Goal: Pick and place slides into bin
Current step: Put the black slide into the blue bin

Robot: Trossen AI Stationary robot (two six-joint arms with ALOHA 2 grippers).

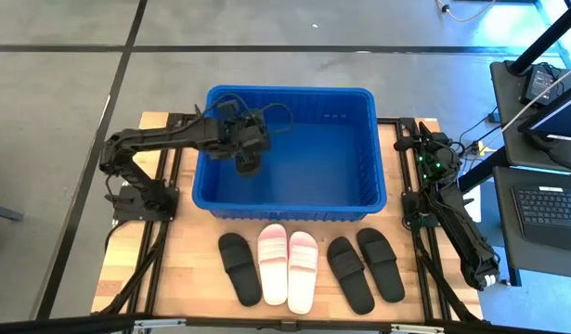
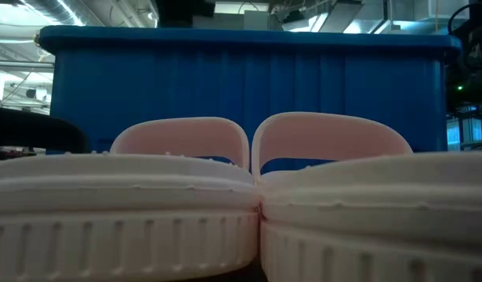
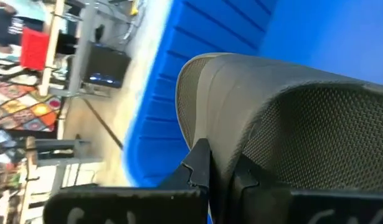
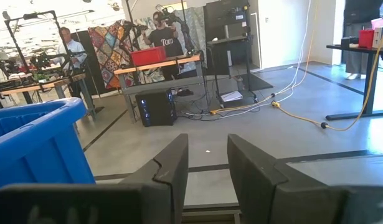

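Clamped tight, my left claw (image 1: 248, 160) hung over the bin's (image 1: 376, 148) nine o'clock half, holding a black slide (image 3: 284, 118) whose grey-looking mesh strap arched just past my fingers (image 3: 200, 165). My right claw (image 4: 207, 174) waited at the table's three o'clock edge, fingers slightly apart, holding nothing. Five slides lay in a row at six o'clock of the bin: three black (image 1: 240, 267) (image 1: 350, 274) (image 1: 382, 263), two pink-white (image 1: 272, 262) (image 1: 302, 271).

Lay in a row on the wooden table in front of the bin (image 1: 290, 199): one black slide (image 1: 240, 267), two pale pink-white slides (image 1: 288, 265) touching side by side, two more black slides (image 1: 366, 267). Hung a sixth black slide (image 3: 284, 118) inside the bright blue bin, clamped by the left gripper (image 1: 248, 153).
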